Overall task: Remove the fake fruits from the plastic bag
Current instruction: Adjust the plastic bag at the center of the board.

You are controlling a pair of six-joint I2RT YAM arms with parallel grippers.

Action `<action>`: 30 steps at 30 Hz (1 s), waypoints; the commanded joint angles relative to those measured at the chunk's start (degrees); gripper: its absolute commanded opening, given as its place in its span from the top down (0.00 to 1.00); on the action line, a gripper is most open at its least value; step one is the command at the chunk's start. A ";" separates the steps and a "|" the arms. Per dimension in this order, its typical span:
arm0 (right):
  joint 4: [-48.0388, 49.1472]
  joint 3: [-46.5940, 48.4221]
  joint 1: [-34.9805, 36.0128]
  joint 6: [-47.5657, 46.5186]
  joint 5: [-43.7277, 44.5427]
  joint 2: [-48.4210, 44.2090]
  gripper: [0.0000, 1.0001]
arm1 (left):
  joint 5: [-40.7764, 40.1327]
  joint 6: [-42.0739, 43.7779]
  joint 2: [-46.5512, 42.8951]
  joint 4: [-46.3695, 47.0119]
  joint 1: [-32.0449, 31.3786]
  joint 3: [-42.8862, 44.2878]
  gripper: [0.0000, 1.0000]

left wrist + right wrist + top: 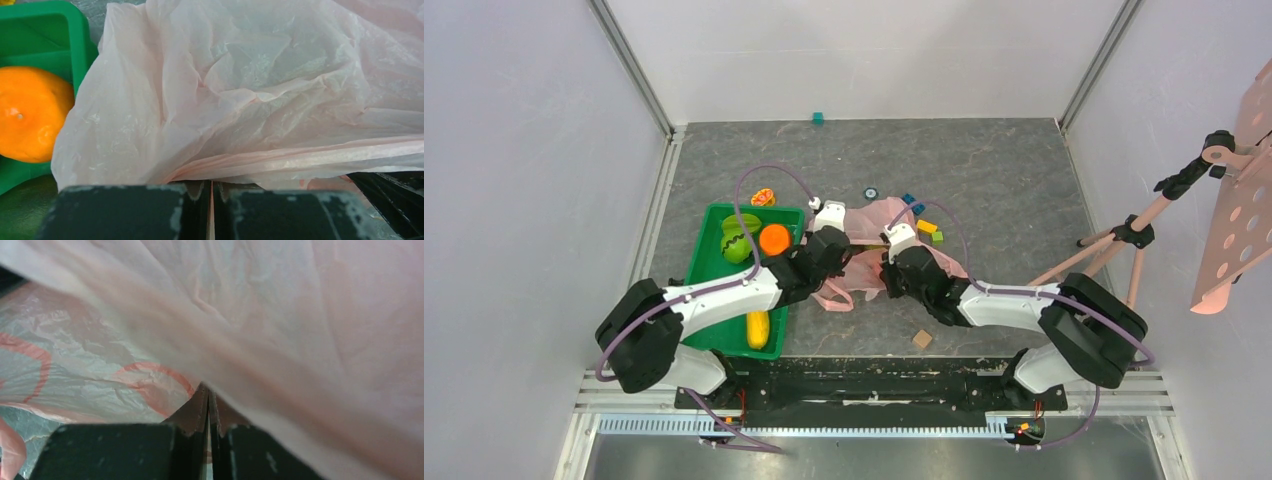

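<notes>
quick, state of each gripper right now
left gripper: closed, pinching the plastic bag
right gripper: closed, pinching the same plastic bag

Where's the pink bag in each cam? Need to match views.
Top external: pink bag mid-table, right of green tray.
Left wrist: bag fills most of frame; tray at left.
Right wrist: bag fills the frame.
Landmark: orange ball in tray, top and left wrist only.

Left arm (724, 292), right arm (1009, 300) angled inward, left fingers (115, 212), right fingers (115, 450) closed
</notes>
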 commanded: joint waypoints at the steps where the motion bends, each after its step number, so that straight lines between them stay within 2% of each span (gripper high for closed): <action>1: 0.42 -2.20 0.06 3.95 -0.76 -1.62 1.00 | 0.49 -3.17 0.41 3.00 0.36 -1.16 0.98; 9: -0.82 -4.18 0.15 5.03 -1.82 1.01 1.00 | 2.78 -4.17 0.29 4.53 0.36 -3.92 0.98; 15: 0.82 -4.01 0.10 4.17 -1.86 -2.70 1.00 | 4.82 -4.54 1.22 5.69 0.36 -5.43 0.98; 22: -0.39 1.19 0.16 3.22 -0.07 -6.38 0.96 | 6.30 -4.08 1.33 7.40 0.36 -6.49 0.98; 30: -0.61 9.26 0.15 2.79 0.77 -1.09 0.95 | 9.38 -3.03 2.82 9.47 0.28 -6.43 0.98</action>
